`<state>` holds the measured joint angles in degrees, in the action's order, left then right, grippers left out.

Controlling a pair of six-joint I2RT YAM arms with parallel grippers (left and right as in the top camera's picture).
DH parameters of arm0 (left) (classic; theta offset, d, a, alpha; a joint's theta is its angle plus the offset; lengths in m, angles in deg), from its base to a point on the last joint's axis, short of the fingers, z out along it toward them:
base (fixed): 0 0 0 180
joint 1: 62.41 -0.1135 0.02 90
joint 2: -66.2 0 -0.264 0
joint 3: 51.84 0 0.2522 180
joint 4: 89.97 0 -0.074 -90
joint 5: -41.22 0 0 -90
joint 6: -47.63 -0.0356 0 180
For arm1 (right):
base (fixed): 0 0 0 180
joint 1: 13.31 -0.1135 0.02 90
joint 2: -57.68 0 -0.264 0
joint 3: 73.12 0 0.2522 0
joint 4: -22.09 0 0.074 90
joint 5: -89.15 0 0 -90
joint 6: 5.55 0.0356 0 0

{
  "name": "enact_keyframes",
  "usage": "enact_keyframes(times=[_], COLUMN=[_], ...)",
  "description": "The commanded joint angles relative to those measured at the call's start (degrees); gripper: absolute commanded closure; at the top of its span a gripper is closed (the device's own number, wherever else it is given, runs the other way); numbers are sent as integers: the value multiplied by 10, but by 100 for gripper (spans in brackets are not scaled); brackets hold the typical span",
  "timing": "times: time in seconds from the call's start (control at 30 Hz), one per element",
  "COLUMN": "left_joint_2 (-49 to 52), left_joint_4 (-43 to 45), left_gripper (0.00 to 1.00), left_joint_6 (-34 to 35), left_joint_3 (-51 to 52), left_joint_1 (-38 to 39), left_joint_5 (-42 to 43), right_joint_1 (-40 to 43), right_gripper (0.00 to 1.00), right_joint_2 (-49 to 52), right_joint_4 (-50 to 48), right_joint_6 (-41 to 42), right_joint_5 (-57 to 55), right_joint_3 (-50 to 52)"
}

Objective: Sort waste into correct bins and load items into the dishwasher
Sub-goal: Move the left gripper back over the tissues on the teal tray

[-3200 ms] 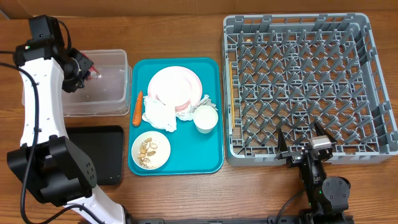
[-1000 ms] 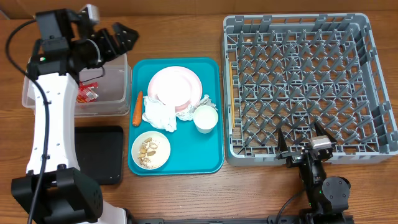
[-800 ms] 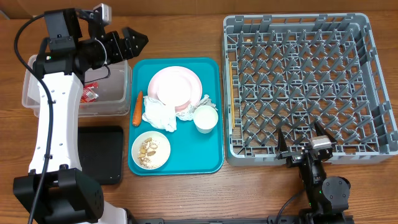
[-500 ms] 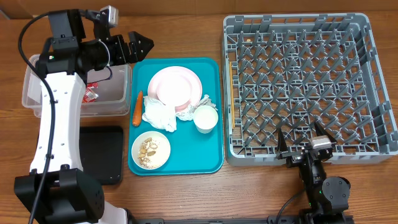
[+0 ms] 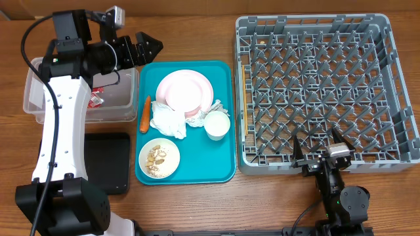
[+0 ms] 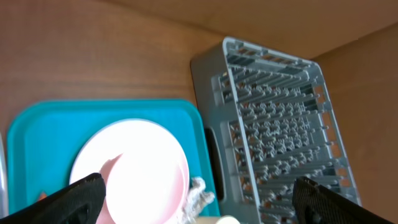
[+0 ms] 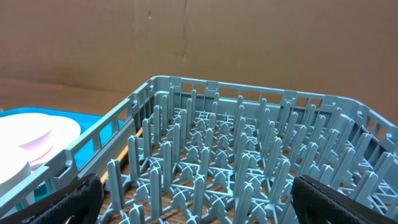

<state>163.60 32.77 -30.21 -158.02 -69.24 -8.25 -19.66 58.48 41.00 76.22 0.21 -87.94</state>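
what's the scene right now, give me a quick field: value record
left gripper: open, holding nothing, by the far left corner of the teal tray
right gripper: open, at the near edge of the dish rack
clear tub: holds the red wrapper
on teal tray: large plate, napkins, cup, small plate with crumbs, carrot
dish rack: no dishes visible
black tray: on the near side of the clear tub

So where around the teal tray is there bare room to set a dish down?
The front right corner of the teal tray is bare, in front of the cup. The black tray shows bare, and bare table runs in front of both. Crowded: the teal tray's middle, where large plate, napkins and cup sit close.
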Motion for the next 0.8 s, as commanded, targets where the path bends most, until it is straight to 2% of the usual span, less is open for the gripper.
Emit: enact_keyframes(times=[0.0,0.1,0.33,0.57,0.77], left_joint_2=[0,0,0,0,0], left_joint_4=[-32,-96,-252,-303,-313], left_gripper=[2,1,0,0,2], left_joint_6=[57,69,70,77,106], left_joint_3=[-7,-7,-6,-6,7], left_joint_1=[2,8,72,153,194], left_joint_5=[8,-18,-236,-370,-407], right_joint_1=[4,4,4,4,4], right_gripper=[0,0,0,0,0], right_joint_2=[-6,-6,-6,-6,-6], right_joint_4=[-3,-3,-3,-3,-3], right_joint_6=[-2,-2,-2,-2,-2], right_joint_5=[-3,-3,-3,-3,-3], right_joint_3=[6,6,6,6,6])
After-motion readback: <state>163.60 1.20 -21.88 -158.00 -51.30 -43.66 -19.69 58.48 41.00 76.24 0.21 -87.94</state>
